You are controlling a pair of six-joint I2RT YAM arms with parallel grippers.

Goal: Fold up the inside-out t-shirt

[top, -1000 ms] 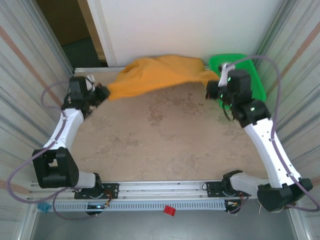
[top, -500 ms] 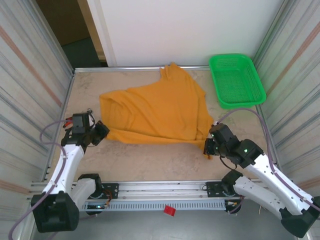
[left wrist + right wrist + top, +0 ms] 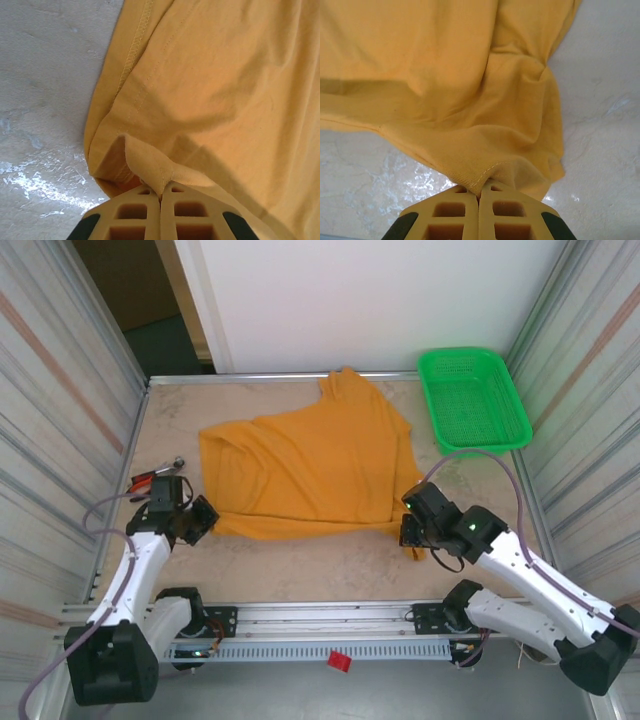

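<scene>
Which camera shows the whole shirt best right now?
The top view: the whole shirt lies spread on the table. The wrist views give close-ups of the corners pinched in the left hand and the right hand.

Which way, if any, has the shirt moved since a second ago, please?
Yes: the shirt has come nearward, away from the basket, and now lies spread flat.

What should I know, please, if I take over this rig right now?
Left gripper: shut on the near left corner of the mustard-yellow cotton t-shirt.
Right gripper: shut on its near right corner.
The shirt lies spread out, somewhat rumpled, on the mottled beige table. The green plastic basket stands at the far right, apart from it.
Done: shirt laid out. Left: every fold.
</scene>
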